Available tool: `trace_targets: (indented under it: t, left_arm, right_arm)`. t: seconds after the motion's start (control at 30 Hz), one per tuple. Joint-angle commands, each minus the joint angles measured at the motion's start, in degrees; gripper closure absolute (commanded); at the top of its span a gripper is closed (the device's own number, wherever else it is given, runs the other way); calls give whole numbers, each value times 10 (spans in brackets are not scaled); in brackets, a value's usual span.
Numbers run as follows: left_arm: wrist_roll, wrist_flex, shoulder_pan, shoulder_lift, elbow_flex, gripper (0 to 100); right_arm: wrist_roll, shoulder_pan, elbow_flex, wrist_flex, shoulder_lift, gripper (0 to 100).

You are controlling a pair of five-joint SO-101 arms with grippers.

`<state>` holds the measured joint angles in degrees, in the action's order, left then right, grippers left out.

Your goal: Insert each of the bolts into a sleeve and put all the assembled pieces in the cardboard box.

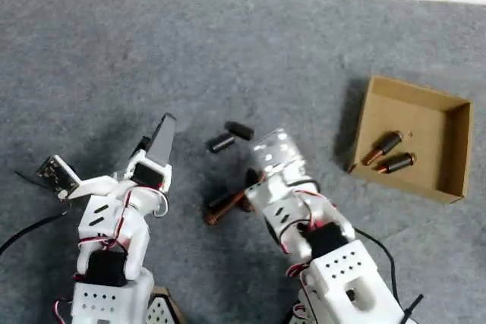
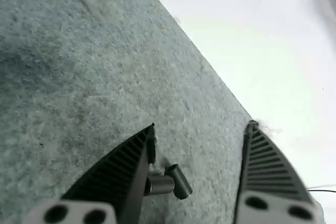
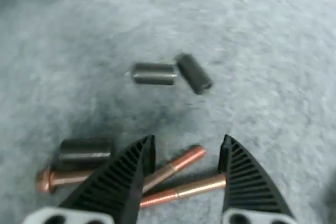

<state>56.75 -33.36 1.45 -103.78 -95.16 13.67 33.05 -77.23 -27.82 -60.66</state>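
Copper bolts [image 3: 181,161] lie flat, at differing angles, tips toward cardboard box [image 1: 414,119]; right gripper [image 3: 189,145] above them, spread apart; left gripper [image 2: 202,127] also apart.

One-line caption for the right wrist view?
Open right gripper over three copper bolts on grey mat, three dark sleeves nearby.

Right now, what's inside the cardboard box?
Two bolts in dark sleeves, an upper piece and a lower piece, lie side by side in the cardboard box. Its near wall covers the floor just behind it.

Bolts [image 3: 178,163] copper; sleeves [image 3: 154,73] dark grey; cardboard box [image 1: 456,149] tan; table [image 1: 114,58] mottled grey.
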Motion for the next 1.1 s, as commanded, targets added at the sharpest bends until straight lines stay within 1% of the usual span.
trace_targets:
  t: [0.0, 0.23, 0.37, 0.47, 0.6, 0.9, 1.07]
  left_arm:
    - [4, 15, 8, -5, 15, 748]
    - [4, 15, 33, -5, 14, 748]
    - [2, 15, 33, -5, 13, 748]
    - [2, 15, 33, -5, 13, 748]
    - [2, 15, 33, -5, 13, 748]
    - [2, 15, 31, -5, 13, 748]
    - [2, 15, 30, -5, 13, 748]
  right_arm:
    - [24, 15, 89, -1, 79, 822]
    - [27, 15, 334, -1, 393, 822]
    - [86, 14, 449, -1, 555, 822]
    - [105, 14, 494, -2, 638, 822]
    - [127, 14, 501, -2, 691, 822]
    - [129, -9, 502, 1, 737, 822]
    - [129, -22, 539, 0, 775, 822]
